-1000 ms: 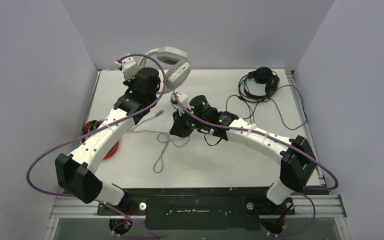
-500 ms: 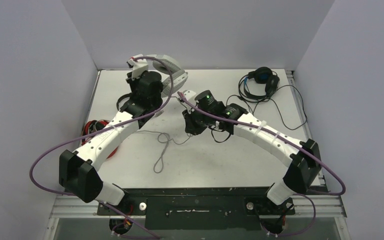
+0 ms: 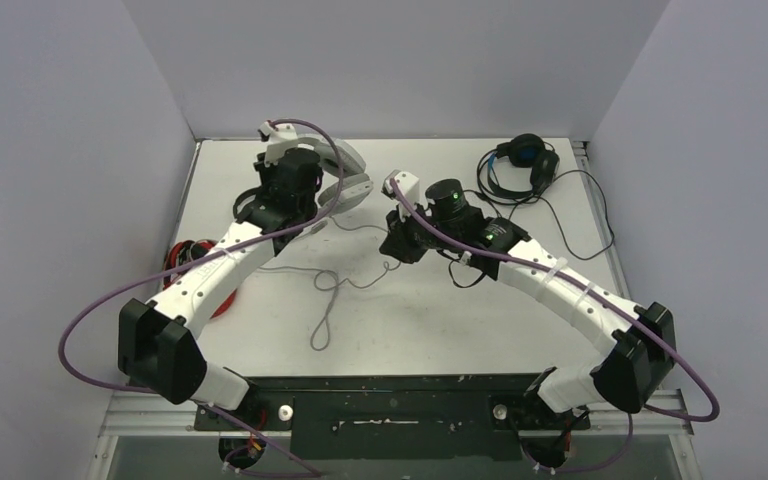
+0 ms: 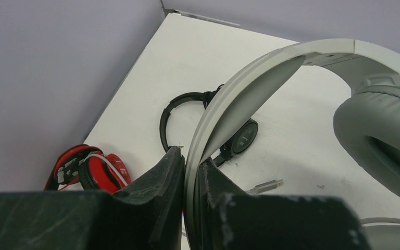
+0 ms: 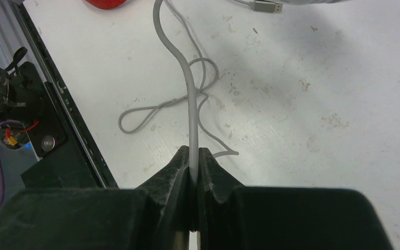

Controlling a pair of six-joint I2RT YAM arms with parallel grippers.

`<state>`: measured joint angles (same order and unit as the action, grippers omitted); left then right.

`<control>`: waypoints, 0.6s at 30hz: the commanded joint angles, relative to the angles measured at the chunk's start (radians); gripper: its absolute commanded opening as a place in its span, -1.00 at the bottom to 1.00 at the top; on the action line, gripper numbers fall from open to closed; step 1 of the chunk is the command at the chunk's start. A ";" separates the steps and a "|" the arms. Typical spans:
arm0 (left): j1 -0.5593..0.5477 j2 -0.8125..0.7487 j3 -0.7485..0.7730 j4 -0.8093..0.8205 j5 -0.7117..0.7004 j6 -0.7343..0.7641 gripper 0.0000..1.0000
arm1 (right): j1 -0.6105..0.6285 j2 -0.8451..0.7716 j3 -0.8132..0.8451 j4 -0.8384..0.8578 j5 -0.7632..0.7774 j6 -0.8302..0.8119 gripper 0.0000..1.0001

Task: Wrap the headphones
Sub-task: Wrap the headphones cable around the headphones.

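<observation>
My left gripper [image 4: 190, 162] is shut on the headband [image 4: 250, 78] of the white-grey headphones [image 3: 348, 178] and holds them above the table's back left. A grey ear cushion [image 4: 380, 130] fills the right of the left wrist view. The thin grey cable [image 5: 190, 94] of these headphones is pinched in my right gripper [image 5: 193, 156], which is shut on it at mid table [image 3: 394, 246]. The cable's slack lies in loops [image 3: 328, 295] on the table, and its metal plug [image 4: 266, 185] rests flat.
A small black headset [image 4: 239, 139] lies under the held headband. Red-and-black headphones [image 3: 188, 258] sit at the left edge, by the wall. A black-and-blue headset [image 3: 526, 160] with a spread black cable [image 3: 572, 222] is at the back right. A black rail [image 3: 390, 400] runs along the near edge.
My right gripper has moved right and slightly back, drawing the grey cable with it. The white-grey headphones in my left gripper have come down and tilted.
</observation>
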<state>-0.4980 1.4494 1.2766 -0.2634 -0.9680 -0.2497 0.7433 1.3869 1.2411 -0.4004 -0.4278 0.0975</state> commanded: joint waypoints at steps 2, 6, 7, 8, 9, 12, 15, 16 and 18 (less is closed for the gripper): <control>0.000 -0.042 0.022 0.082 0.094 0.095 -1.00 | -0.012 -0.020 0.081 0.018 -0.028 -0.048 -1.00; -0.005 -0.082 -0.051 0.109 0.324 0.267 -1.00 | -0.051 -0.010 0.184 -0.058 0.007 -0.153 -1.00; -0.007 -0.097 -0.069 0.110 0.375 0.299 -1.00 | -0.062 -0.006 0.204 -0.074 0.024 -0.175 -1.00; -0.008 -0.115 -0.084 0.107 0.434 0.327 -1.00 | -0.070 -0.003 0.221 -0.088 0.043 -0.196 -0.98; -0.010 -0.131 -0.100 0.103 0.485 0.351 -1.00 | -0.080 -0.002 0.232 -0.093 0.067 -0.214 -0.95; -0.015 -0.175 -0.121 0.061 0.610 0.408 -1.00 | -0.099 -0.004 0.236 -0.089 0.142 -0.272 -0.88; -0.033 -0.203 -0.111 -0.002 0.680 0.428 -1.00 | -0.113 -0.011 0.214 -0.057 0.185 -0.316 -0.82; -0.044 -0.208 -0.100 -0.034 0.699 0.435 -1.00 | -0.118 -0.011 0.206 -0.049 0.188 -0.328 -0.80; -0.066 -0.218 -0.086 -0.073 0.711 0.451 -1.00 | -0.124 -0.004 0.203 -0.057 0.194 -0.348 -0.78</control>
<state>-0.5323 1.2972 1.1336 -0.2947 -0.3893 0.1333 0.6415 1.3972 1.4403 -0.4965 -0.3119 -0.1684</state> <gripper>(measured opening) 0.107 0.102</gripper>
